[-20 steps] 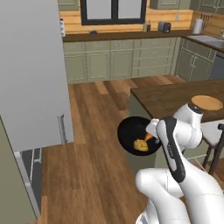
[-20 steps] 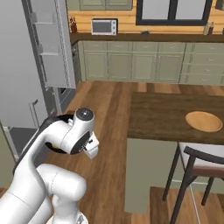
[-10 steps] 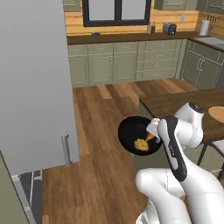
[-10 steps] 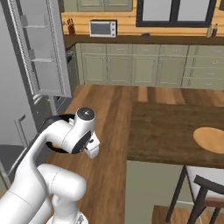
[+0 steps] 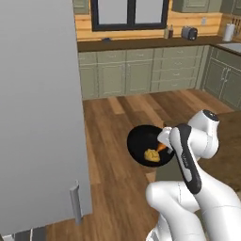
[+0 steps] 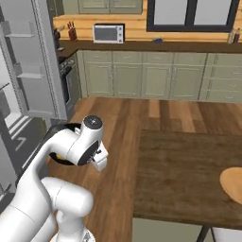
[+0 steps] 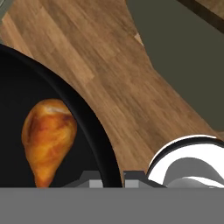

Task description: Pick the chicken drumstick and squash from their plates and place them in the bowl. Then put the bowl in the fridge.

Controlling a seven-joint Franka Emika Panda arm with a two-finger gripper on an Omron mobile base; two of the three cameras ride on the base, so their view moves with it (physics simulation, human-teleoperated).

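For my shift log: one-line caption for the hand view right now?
Gripper pinching the rim of the black bowl over the wood floor, drumstick lying inside.

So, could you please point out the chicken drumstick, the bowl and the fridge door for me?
chicken drumstick (image 7: 47,131), hand view, on its rounded meaty end.
bowl (image 5: 142,140), left base view, on the bare black inside near its far rim.
fridge door (image 5: 40,117), left base view, on the flat grey face.

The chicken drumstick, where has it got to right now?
The chicken drumstick lies inside the black bowl, which the robot's fingers grip by the rim above the wooden floor, beside the grey fridge door.
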